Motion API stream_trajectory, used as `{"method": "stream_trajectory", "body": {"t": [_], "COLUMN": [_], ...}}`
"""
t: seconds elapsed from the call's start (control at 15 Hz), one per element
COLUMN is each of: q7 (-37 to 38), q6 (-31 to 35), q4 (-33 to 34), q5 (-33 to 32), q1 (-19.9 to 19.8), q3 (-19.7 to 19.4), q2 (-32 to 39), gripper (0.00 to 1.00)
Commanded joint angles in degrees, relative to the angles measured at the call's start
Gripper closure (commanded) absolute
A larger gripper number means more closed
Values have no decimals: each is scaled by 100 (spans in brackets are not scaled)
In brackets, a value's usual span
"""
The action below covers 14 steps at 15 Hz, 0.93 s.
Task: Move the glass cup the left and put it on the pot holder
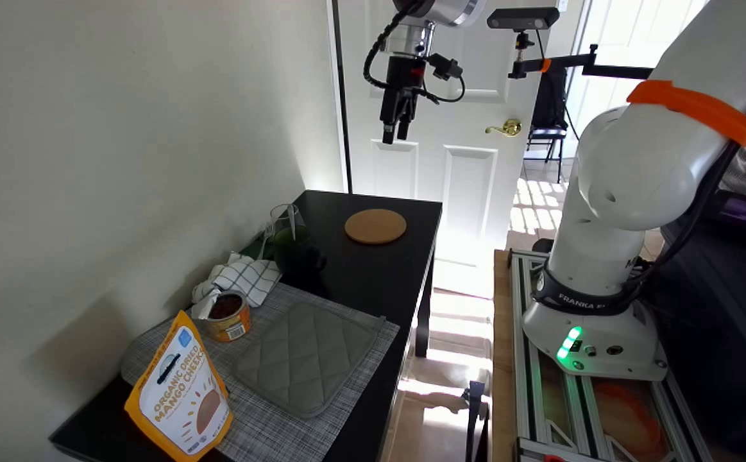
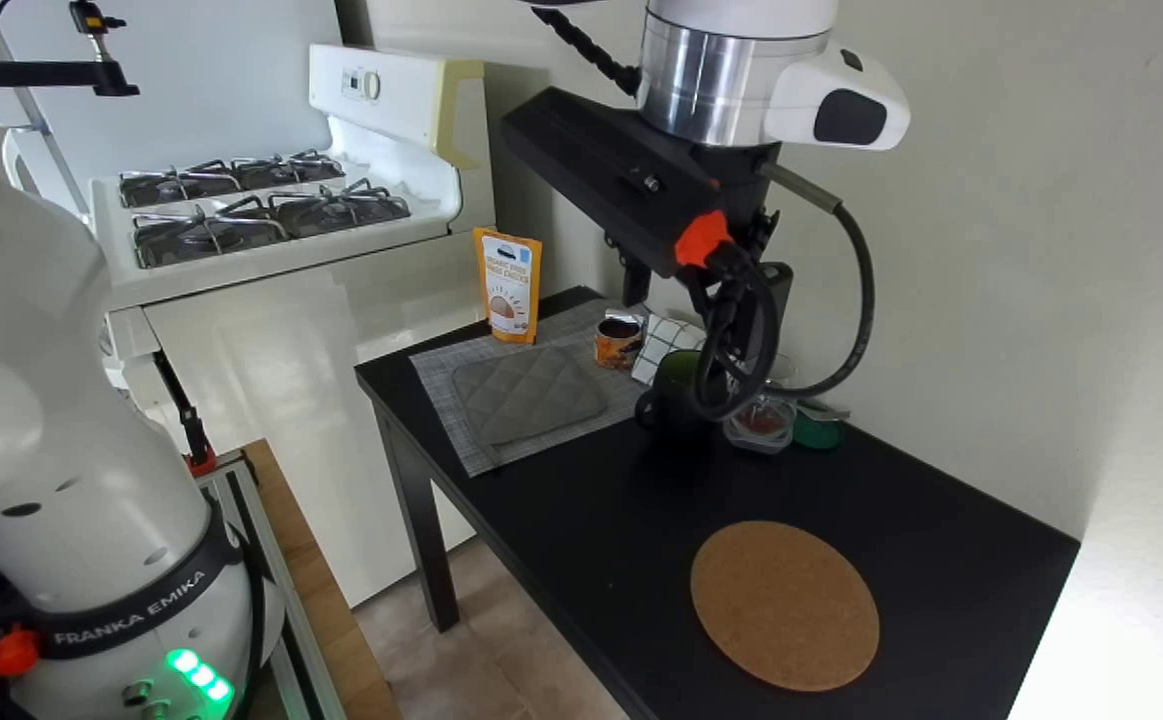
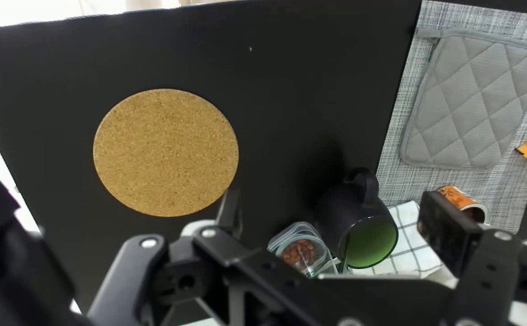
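The black robot claw (image 1: 395,135) hangs up high, well above the flat black table (image 2: 581,520), and points down. In the wrist view its two fingers (image 3: 447,227) are spread wide apart. The small, clear, see-through glass cup (image 1: 279,217) stands on the table, just beside a round black mug (image 3: 347,213) that is green inside. I can't tell if they touch. In an exterior view, the mug hides the low part of the glass cup. Brown bits (image 3: 298,252) show by it; I can't tell if they are inside it. The square grey cloth pot holder (image 1: 308,359), stitched with a diamond pattern, lies flat on a grey woven mat (image 1: 283,439). The mug is between the glass cup and the pot holder. A short round can (image 1: 222,328) with an orange label stands on the mat, with dark brown stuff inside. A white cloth (image 1: 254,282) with dark crossing lines lies between the can and the mug. A yellow and white bag (image 2: 509,290) stands up near the pot holder. A flat round tan cork disc (image 2: 786,605) lies on the table, well apart from the mat.
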Motion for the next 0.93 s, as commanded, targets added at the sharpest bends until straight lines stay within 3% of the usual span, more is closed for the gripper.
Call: {"method": "stream_trajectory", "body": {"t": [0.0,0.13,0.6,0.67,0.87], "q7": [-56,24,259,274,637], "q6": [-14,-7,-476,-549,-889], "q4": [17,90,1810,2063,2894], "q5": [77,189,1510,1766,2003], "q1": [-126,-181,27,-306,-605], "q3": [127,36,-687,-381,-19], "q2": [34,141,2376,2691,3428], "gripper": [0,0,0,0,0]}}
